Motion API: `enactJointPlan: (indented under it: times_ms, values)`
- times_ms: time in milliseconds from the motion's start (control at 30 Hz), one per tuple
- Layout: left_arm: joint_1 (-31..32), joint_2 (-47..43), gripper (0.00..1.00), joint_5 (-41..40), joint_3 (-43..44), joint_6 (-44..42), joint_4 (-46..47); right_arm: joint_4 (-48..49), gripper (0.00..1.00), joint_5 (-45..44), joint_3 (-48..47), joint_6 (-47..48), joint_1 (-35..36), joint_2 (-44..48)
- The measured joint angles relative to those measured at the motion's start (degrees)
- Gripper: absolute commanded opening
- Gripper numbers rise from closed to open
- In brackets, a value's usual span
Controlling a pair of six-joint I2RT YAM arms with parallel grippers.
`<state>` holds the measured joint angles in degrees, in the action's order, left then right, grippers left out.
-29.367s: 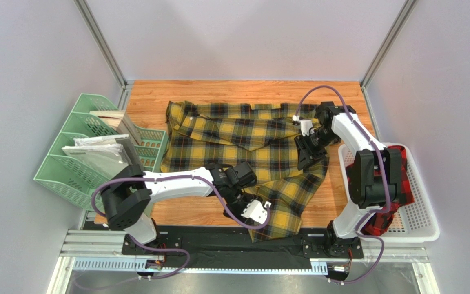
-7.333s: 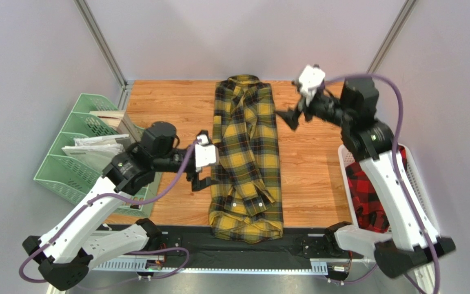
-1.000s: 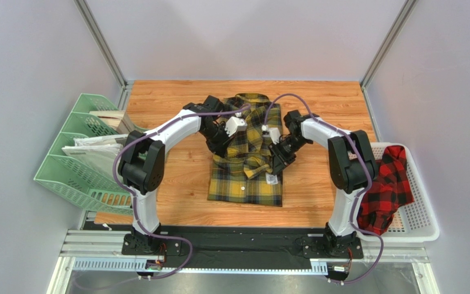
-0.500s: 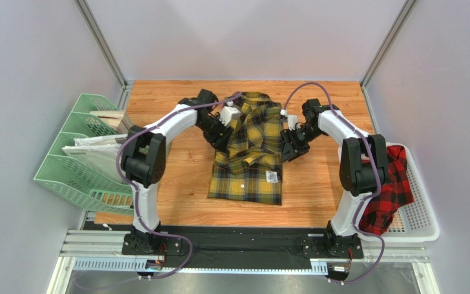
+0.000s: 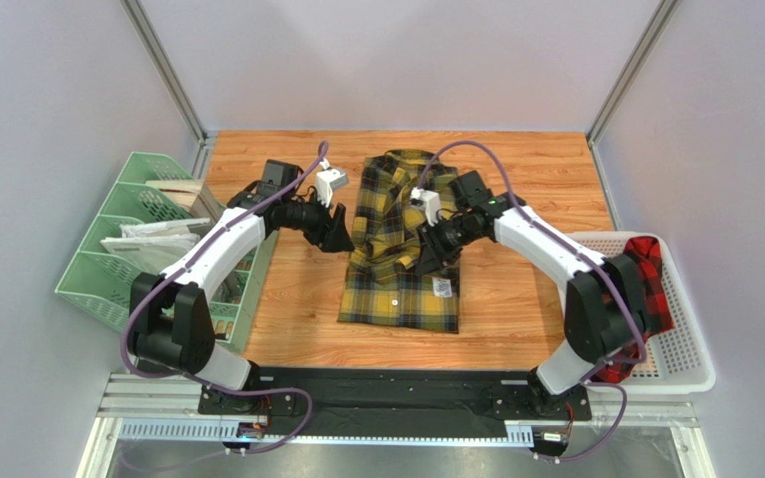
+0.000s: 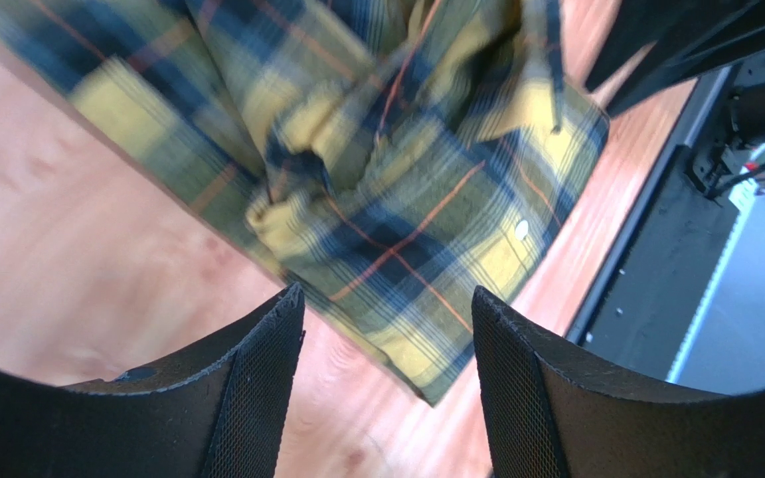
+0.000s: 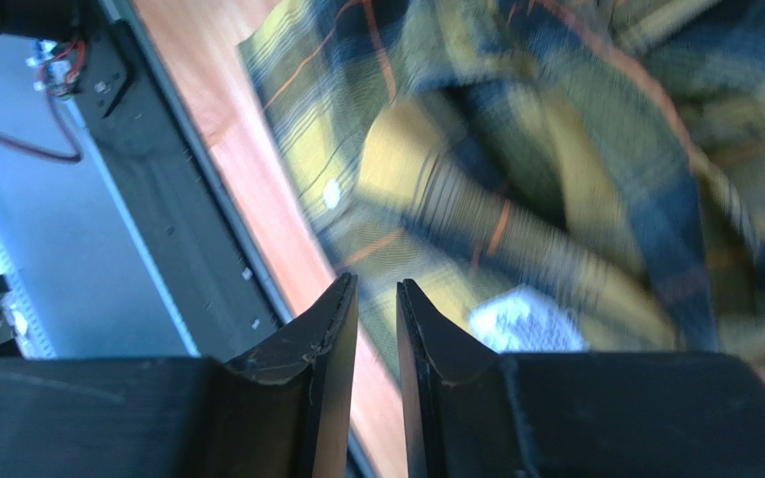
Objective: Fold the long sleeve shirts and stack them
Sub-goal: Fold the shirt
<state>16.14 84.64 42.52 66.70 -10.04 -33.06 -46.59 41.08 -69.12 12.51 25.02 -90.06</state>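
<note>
- You will find the yellow-and-black shirt (image 5: 396, 289) folded into a rectangle at the centre of the wooden table (image 5: 526, 299), collar toward the far edge.
- The left gripper (image 5: 339, 234) sits just beside the shirt's left edge.
- The right gripper (image 5: 425, 259) is over the shirt's right half.
- The red-and-black shirt (image 5: 646, 299) lies crumpled in the white basket (image 5: 691, 354).

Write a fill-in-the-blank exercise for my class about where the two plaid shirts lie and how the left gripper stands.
1. The shirt lying on the table is ____ and black.
2. The red shirt lies in the ____ basket.
3. The left gripper, beside the shirt on the table, has its jaws ____.
Missing words: yellow; white; open.
</note>
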Motion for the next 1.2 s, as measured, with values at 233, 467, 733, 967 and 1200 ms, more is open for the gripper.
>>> enactJointPlan:
  times_ms: [233,467,733,967,1200]
  values:
    - [-0.22,1.9,0.64,0.46,-3.93,3.17,0.5,12.09,0.27,-5.55,-1.92,-6.36,1.55,-13.35]
    - [0.02,7.5,0.55,2.67,-2.75,4.42,0.83,16.59,0.34,-6.23,-4.24,-12.81,-3.96,-21.44]
    - [3.26,17.79,0.61,8.66,-1.66,13.22,7.48,15.34,0.48,0.87,-7.89,-15.06,-6.38,-26.8]
    - [3.69,22.34,0.64,7.96,-1.92,19.54,14.14,11.61,0.63,1.07,-12.0,-11.13,-7.32,-24.52]
    - [8.74,-0.48,0.92,14.69,-13.92,19.17,16.85,13.05,1.0,7.96,2.54,-16.31,-8.33,-2.27]
